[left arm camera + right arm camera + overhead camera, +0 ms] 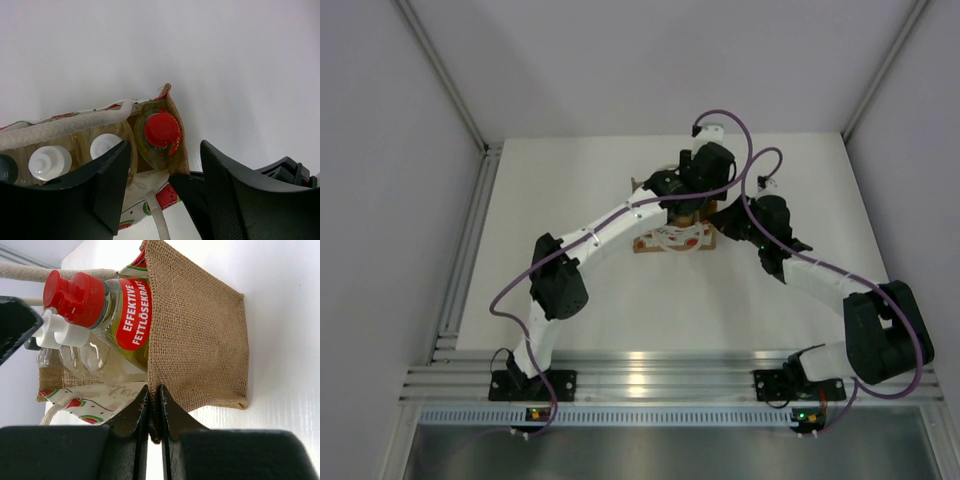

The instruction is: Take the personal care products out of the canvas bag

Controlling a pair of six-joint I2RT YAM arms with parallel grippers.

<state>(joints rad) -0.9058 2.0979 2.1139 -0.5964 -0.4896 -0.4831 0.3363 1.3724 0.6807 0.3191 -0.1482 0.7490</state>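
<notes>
The canvas bag (670, 242) stands at the middle back of the table, its burlap side (200, 340) towards my right wrist camera. Inside stand the yellow bottle with the red top (161, 131) (75, 295), two white-capped bottles (50, 161) (106, 145) and a dark cap (4, 169) at the frame's left edge. My left gripper (164, 150) (688, 208) is open and empty just above the bag's mouth, over the red-topped bottle. My right gripper (155, 395) (723, 222) is shut on the bag's burlap side edge.
The bag's white rope handles (65, 125) lie across and beside its mouth. The white table (570, 290) is bounded by grey walls, with an aluminium rail (470, 250) along its left side.
</notes>
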